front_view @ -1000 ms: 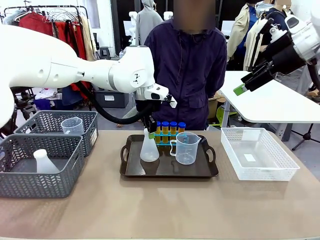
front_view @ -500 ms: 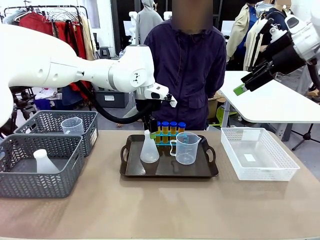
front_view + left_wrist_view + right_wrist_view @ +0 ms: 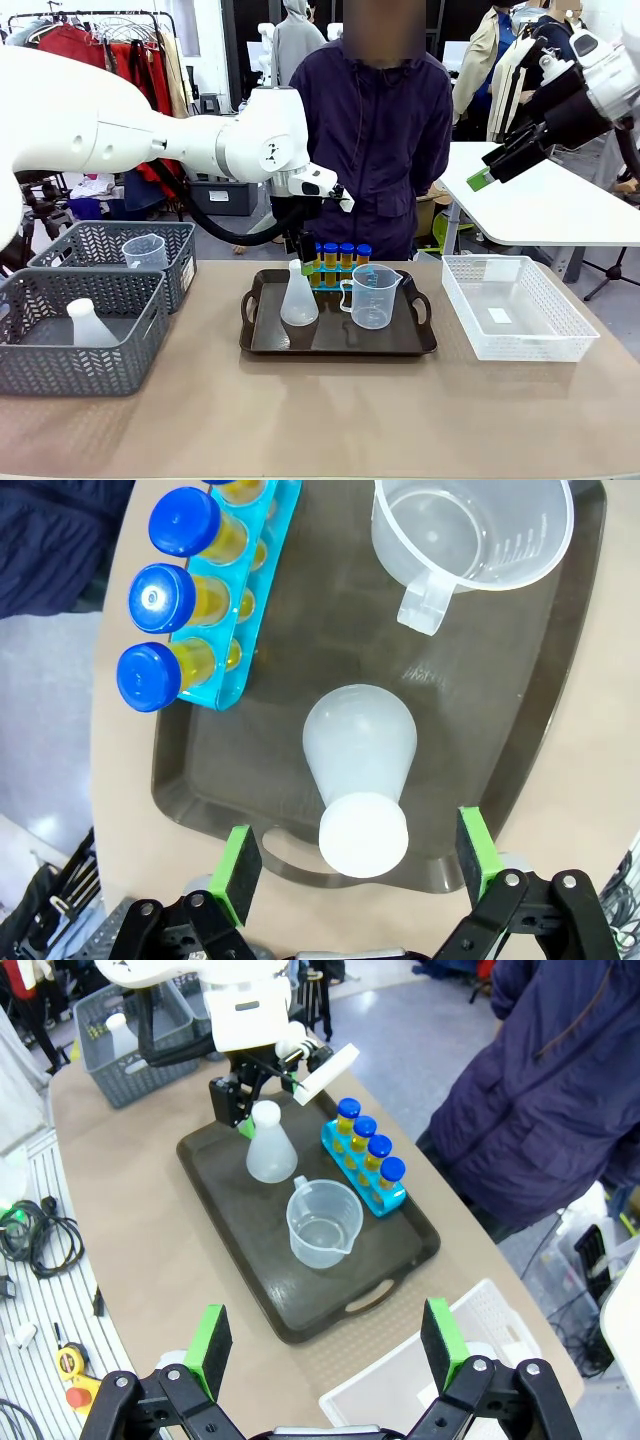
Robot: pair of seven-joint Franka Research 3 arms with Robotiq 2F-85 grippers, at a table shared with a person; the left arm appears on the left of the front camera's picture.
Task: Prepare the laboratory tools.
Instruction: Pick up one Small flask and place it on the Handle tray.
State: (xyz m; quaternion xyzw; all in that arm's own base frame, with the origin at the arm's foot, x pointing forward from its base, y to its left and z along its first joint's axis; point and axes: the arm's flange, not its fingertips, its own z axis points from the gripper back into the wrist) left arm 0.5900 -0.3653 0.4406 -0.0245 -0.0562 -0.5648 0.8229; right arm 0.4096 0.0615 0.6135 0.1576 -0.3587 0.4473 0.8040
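On the dark tray (image 3: 262, 340) stand a translucent white conical flask (image 3: 298, 301), a clear handled beaker (image 3: 373, 297) and a blue rack of several amber tubes with blue caps (image 3: 340, 261). My left gripper (image 3: 304, 252) hangs just above the flask's neck, open. In the left wrist view its green pads (image 3: 240, 861) sit wide apart on either side of the flask (image 3: 360, 742), clear of it; the beaker (image 3: 470, 528) and tubes (image 3: 190, 590) lie beyond. My right gripper (image 3: 490, 172) is raised high at the right, open and holding nothing, looking down on the tray (image 3: 225, 1195).
Two grey baskets (image 3: 60, 372) at the left hold another beaker (image 3: 145, 250) and another flask (image 3: 88, 325). A white lattice basket (image 3: 548, 345) stands right of the tray. A person (image 3: 375, 130) stands behind the table's far edge.
My left gripper has opened and let go of the flask's neck. The flask now stands free on the tray. The right arm has not moved.
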